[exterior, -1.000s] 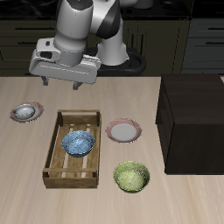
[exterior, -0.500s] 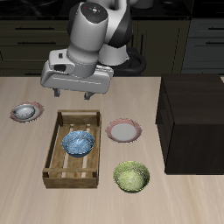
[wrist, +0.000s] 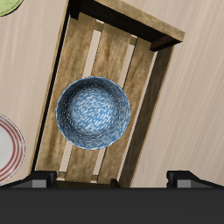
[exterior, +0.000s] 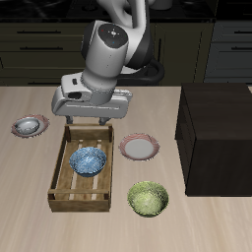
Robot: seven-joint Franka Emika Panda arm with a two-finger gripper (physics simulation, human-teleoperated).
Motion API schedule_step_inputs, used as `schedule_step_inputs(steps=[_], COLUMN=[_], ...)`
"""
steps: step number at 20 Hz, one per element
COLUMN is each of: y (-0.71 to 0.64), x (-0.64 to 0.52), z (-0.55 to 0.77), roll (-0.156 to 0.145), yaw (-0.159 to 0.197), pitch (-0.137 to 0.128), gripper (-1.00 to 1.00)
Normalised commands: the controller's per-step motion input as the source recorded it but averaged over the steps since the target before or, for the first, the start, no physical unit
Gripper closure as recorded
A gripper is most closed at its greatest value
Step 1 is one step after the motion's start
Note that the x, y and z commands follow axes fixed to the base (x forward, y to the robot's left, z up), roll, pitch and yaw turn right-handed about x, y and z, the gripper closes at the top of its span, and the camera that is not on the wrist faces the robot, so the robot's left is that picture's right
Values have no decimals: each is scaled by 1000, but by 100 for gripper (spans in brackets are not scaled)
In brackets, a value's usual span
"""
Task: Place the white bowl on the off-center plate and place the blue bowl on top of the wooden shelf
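Note:
The blue bowl (exterior: 88,160) lies inside a light slatted wooden crate (exterior: 65,182); the wrist view shows the blue bowl (wrist: 94,112) directly below. My gripper (exterior: 89,120) hangs open and empty above the crate's back end, over the bowl without touching it. Its fingertips (wrist: 39,178) stand wide apart in the wrist view. The white bowl (exterior: 30,125) sits on a pink-rimmed plate (exterior: 17,129) near the table's side edge. A second, alike plate (exterior: 139,148) lies bare beside the crate. The dark wooden shelf (exterior: 217,133) stands at the other side of the table.
A yellow-green bowl (exterior: 148,199) sits near the table's front edge beside the crate; it also shows in the wrist view (wrist: 9,5). The crate's walls (wrist: 150,96) rise around the blue bowl. Dark cabinets stand behind the table.
My gripper has come down and forward, from the table's back to just above the crate. The bowls, plates and crate have not moved.

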Motion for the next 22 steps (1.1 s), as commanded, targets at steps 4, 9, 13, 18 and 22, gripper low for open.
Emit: schedule_step_inputs(steps=[4, 9, 13, 18, 22], y=[75, -42, -24, 103, -36], x=[6, 1, 19, 7, -31], z=[-201, -306, -317, -186, -320], roll=[2, -1, -2, 4, -2], yaw=[12, -6, -4, -4, -9], pitch=[14, 30, 25, 14, 35], gripper=[-100, -100, -100, -100, -100])
